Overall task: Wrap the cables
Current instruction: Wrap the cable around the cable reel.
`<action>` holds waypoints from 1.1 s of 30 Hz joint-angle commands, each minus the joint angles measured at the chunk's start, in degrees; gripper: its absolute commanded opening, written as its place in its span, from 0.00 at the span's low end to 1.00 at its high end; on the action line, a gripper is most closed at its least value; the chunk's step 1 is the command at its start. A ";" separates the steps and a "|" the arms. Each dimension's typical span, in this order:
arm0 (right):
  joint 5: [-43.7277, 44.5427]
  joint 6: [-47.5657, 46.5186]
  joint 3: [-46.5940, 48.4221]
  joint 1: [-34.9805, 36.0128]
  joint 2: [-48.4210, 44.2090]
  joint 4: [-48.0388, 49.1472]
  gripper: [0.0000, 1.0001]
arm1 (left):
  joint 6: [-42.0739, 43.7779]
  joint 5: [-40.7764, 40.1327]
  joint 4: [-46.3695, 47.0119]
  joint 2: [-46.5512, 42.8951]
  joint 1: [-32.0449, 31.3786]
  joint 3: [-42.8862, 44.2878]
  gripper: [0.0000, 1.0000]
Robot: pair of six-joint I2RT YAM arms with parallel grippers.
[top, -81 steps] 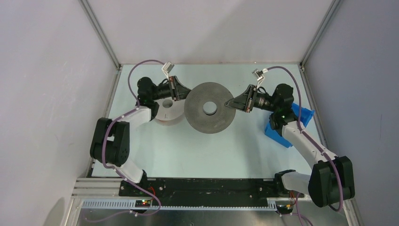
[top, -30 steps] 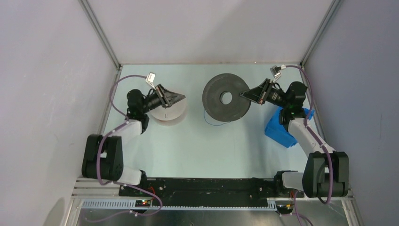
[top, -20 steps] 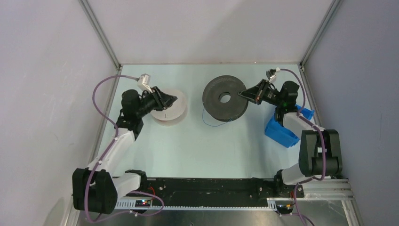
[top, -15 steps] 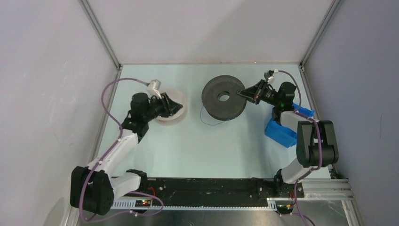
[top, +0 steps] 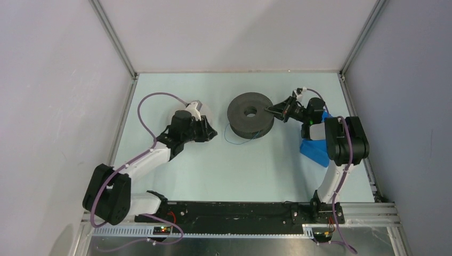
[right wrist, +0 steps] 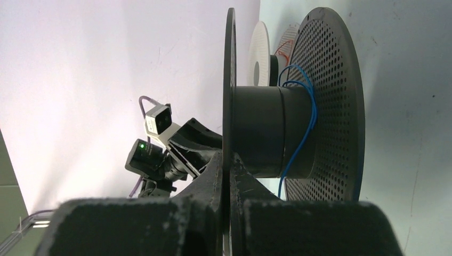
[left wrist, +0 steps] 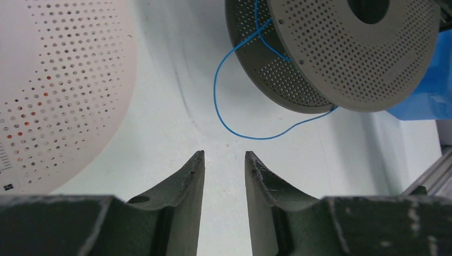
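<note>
Pale table (top: 213,165) below me. White spool (left wrist: 53,80) on my left, dark grey spool (top: 240,121) mid-table, possibly tipped. Blue bin (top: 314,150) right. Blue cable (left wrist: 215,96) loops onto the surface.

Left arm (top: 154,154) hides most of the white spool (top: 208,114); blue cable (left wrist: 250,138) ends unseen inside the grey spool (left wrist: 341,58).

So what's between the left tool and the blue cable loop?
Only bare table: in the left wrist view, the left tool faces the blue cable hanging off the grey spool, nothing between.
</note>
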 commanded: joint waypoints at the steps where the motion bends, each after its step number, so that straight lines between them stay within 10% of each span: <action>1: -1.97 5.01 2.68 0.09 2.64 12.50 0.00 | 0.75 -3.30 2.30 3.07 -0.07 2.11 0.36; 25: -3.84 9.06 2.61 -0.63 3.25 17.61 0.00 | -11.90 -2.33 18.73 15.64 -4.84 -0.99 0.40; 33: -3.89 9.59 2.52 -0.68 3.35 18.40 0.00 | -13.04 -1.19 20.70 17.44 -4.89 -0.90 0.28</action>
